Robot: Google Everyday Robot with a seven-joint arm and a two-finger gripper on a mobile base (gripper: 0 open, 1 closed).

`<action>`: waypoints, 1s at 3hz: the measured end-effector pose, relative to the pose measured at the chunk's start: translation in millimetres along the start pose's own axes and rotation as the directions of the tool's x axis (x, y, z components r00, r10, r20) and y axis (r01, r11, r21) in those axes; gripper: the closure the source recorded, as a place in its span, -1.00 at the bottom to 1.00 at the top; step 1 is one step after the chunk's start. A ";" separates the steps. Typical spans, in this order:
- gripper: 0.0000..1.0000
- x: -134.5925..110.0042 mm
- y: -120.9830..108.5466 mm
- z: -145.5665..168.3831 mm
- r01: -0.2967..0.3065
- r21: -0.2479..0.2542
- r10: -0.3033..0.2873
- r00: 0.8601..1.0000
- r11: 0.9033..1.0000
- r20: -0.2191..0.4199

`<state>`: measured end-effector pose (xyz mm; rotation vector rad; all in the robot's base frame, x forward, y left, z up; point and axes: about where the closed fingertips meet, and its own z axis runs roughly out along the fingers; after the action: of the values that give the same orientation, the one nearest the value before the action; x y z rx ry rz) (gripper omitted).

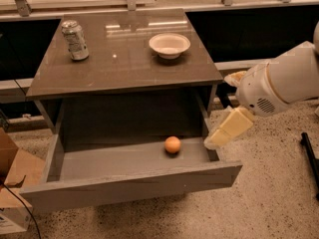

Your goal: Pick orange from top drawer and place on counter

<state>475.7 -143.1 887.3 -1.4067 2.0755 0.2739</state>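
The dark counter (124, 66) stands over the pulled-out grey top drawer (129, 184), and the orange (172, 144) sits inside the drawer, toward its right side. The gripper (219, 111) hangs just outside the drawer's right wall, holding nothing, its two pale fingers (230, 128) spread apart. Above the drawer, a white bowl (169, 45) and a can (75, 40) rest on the counter; under it is speckled floor (269, 198).

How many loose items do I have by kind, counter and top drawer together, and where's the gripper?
Can: 1, on the counter
Bowl: 1, on the counter
Orange: 1, in the top drawer
Total: 3
The gripper is by the drawer's right wall, apart from the orange.
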 end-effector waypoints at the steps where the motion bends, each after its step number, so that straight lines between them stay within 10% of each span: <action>1: -1.00 -10.9 11.7 62.3 -0.044 -0.082 0.049 0.997 0.996 0.066; 3: -1.00 -19.1 17.6 142.7 -0.083 -0.167 0.100 0.990 0.982 0.101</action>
<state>517.2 -51.8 782.5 -1.3588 2.0691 0.5573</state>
